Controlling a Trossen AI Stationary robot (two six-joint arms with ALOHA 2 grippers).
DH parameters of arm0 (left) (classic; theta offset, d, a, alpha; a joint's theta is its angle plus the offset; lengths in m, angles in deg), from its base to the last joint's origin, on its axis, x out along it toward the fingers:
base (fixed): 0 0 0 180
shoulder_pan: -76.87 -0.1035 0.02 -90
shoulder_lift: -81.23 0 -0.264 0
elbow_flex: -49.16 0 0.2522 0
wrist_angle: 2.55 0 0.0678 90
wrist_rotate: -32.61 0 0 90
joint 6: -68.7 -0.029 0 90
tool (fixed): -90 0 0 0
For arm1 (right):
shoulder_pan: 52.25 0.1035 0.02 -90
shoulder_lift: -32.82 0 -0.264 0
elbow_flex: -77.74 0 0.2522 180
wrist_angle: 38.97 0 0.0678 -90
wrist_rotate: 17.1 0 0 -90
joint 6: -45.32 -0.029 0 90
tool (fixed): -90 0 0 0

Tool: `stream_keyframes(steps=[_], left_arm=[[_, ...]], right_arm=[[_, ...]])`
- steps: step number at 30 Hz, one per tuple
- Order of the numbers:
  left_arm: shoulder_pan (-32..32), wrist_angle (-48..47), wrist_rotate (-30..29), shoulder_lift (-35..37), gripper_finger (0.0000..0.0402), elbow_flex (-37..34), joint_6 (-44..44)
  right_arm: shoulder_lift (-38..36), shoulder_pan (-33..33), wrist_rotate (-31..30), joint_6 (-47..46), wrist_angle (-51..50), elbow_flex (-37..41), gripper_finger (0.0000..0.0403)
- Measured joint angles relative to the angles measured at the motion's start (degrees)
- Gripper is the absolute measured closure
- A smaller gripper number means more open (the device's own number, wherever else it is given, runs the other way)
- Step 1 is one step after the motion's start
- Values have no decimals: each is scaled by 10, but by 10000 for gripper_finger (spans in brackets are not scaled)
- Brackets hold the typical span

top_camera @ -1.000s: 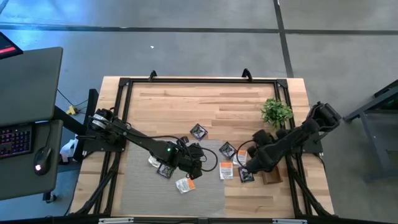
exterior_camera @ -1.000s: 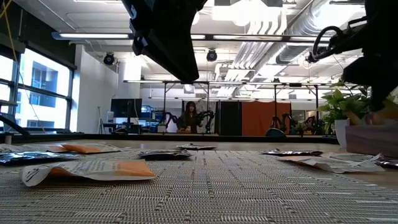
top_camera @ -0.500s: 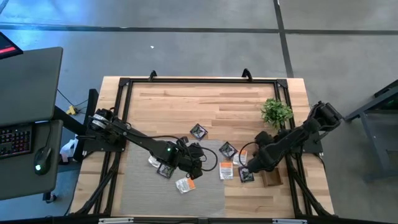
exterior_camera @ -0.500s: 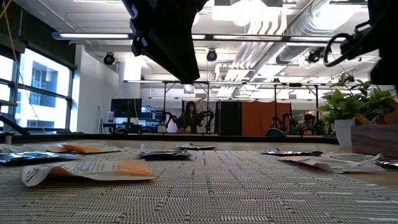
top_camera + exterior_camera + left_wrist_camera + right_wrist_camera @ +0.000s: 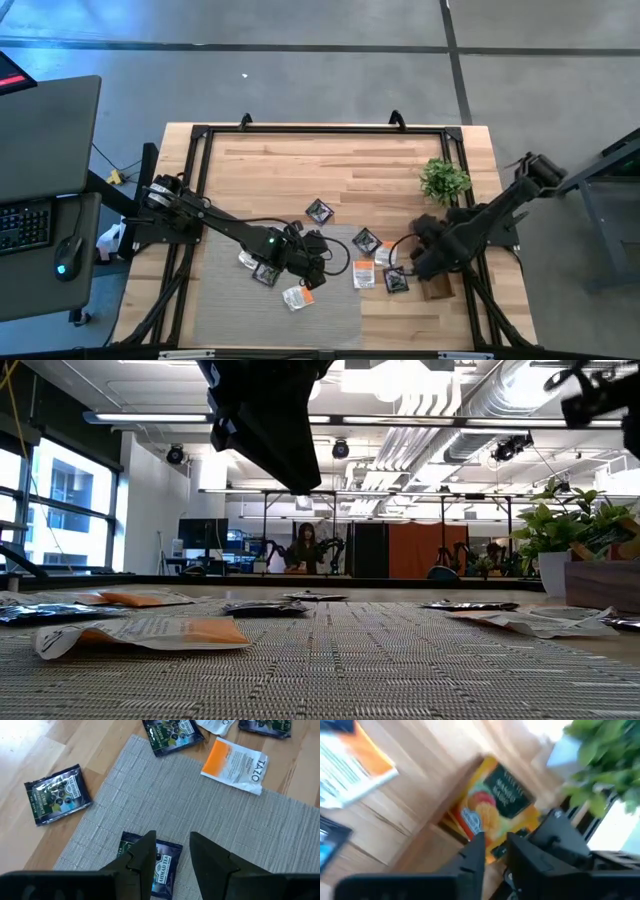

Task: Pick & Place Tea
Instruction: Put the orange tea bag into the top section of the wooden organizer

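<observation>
Left wrist view: I read "TAZO" on white-orange sachet (image 5: 234, 764).
Left gripper (image 5: 171, 851): fingers apart, above black sachet (image 5: 161, 862).
Right gripper (image 5: 495, 851): fingers parted, over yellow sachet (image 5: 495, 805), possibly "MANGO".

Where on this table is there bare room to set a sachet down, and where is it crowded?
Free: the bare wood along the table's far side, from the left frame rail across to the potted plant, and the grey mat's near-left part. Crowded: the mat's right half and the wood beside it, where tea sachets lie between the two arms, up to the wooden tray.
</observation>
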Motion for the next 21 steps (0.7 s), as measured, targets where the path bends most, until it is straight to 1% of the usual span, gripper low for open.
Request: stream_keyframes(steps=[2,3,6,7,9,11,14,16,19,21], left_arm=[[0,0,0,0,284,0,0],[0,0,0,0,284,0,0],[0,0,0,0,284,0,0],[0,0,0,0,284,0,0],[0,0,0,0,284,0,4],[0,0,0,0,284,0,12],[0,0,0,0,284,0,21],[0,0,0,0,284,0,27],[0,0,0,0,284,0,28],[0,0,0,0,284,0,31]], right_arm=[[-9,-2,6,25,38,30,386],[-11,-3,1,43,64,42,394],[-12,-17,-12,91,134,59,388],[-12,-24,-14,106,143,59,390],[-12,-41,-17,136,140,66,399],[-12,-64,-17,157,138,80,399],[-12,-99,11,176,139,111,400],[-12,-115,21,178,141,128,400],[-12,-125,11,177,141,139,400],[-12,-129,6,152,135,138,401]])
